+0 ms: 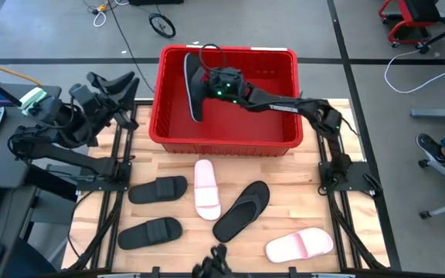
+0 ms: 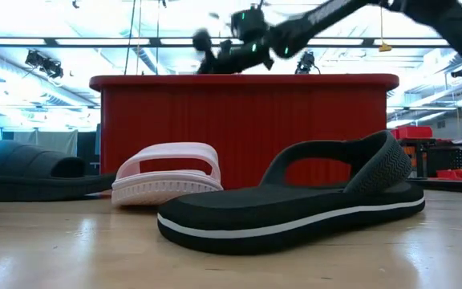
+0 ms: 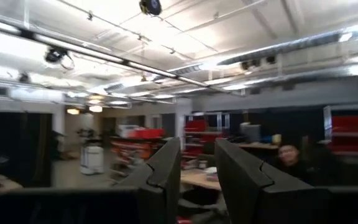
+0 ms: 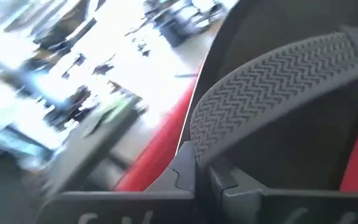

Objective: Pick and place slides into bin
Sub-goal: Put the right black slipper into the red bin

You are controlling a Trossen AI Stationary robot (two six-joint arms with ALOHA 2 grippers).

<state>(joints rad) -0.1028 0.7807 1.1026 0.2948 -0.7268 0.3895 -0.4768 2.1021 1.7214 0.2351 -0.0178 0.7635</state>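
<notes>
While the right gripper (image 1: pixel 207 86) reaches over the red bin (image 1: pixel 168 127) at upper centre of the high view, its fingers are clamped on the strap of a black flip-flop (image 1: pixel 192 86), which hangs at the gripper's left, inside the bin's left half. Below the bin lie a second black flip-flop (image 1: pixel 242 210), two pale pink slides (image 1: pixel 206 188) and two black slides (image 1: pixel 157 189). At far left, off the table, the left gripper (image 1: pixel 118 83) is parted and empty.

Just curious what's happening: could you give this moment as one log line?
right gripper: holds black thong flip-flop over red plastic slotted bin | left gripper: waiting beside table | four slides and a flip-flop on table
</notes>
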